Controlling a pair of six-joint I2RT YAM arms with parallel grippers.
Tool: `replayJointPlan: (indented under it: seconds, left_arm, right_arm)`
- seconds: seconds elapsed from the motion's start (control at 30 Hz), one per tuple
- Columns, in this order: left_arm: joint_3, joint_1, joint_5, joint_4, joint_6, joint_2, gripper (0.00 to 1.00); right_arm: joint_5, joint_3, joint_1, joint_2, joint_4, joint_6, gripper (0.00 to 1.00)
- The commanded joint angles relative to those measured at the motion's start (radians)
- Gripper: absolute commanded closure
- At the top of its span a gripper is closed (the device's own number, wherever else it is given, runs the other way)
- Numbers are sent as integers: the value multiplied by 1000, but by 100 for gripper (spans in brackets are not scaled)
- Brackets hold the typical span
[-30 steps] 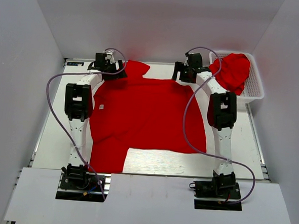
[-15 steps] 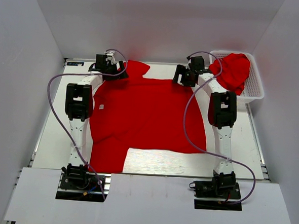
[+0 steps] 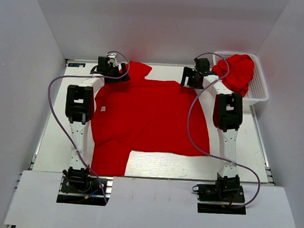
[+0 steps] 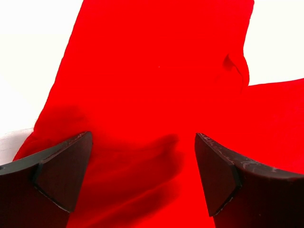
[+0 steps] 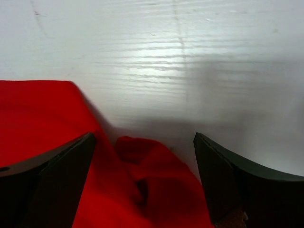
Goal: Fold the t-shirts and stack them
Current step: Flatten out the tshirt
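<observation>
A red t-shirt [image 3: 146,116] lies spread flat on the white table, with a small white tag [image 3: 103,109] near its left side. My left gripper [image 3: 119,70] is open over the shirt's far left sleeve [image 4: 156,80], fingers apart above the cloth. My right gripper [image 3: 189,78] is open over the shirt's far right corner, where the cloth is bunched in a fold [image 5: 152,180] between the fingers. More red shirts [image 3: 236,71] are heaped in the white basket [image 3: 261,89] at the far right.
The white lattice basket stands against the right wall at the back. Grey walls close in the table on three sides. Purple cables loop from both arms over the table. A white board [image 3: 151,207] covers the near edge.
My right gripper has moved a little to the right along the shirt's far edge. The left gripper has barely moved. The shirt lies as before.
</observation>
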Motion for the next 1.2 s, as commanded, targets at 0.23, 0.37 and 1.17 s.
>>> replayJointPlan:
  seconds: [0.23, 0.37, 1.17]
  left_arm:
    - [-54, 5, -60, -149, -4, -2, 1]
    - [-54, 5, -60, -149, -4, -2, 1]
    - [-99, 24, -130, -149, -24, -9, 1]
  right_arm:
    - [-21, -59, -39, -100, -35, -3, 16]
    - [-67, -88, -32, -106, -49, -65, 25]
    - [397, -197, -45, -186, 142, 104, 100]
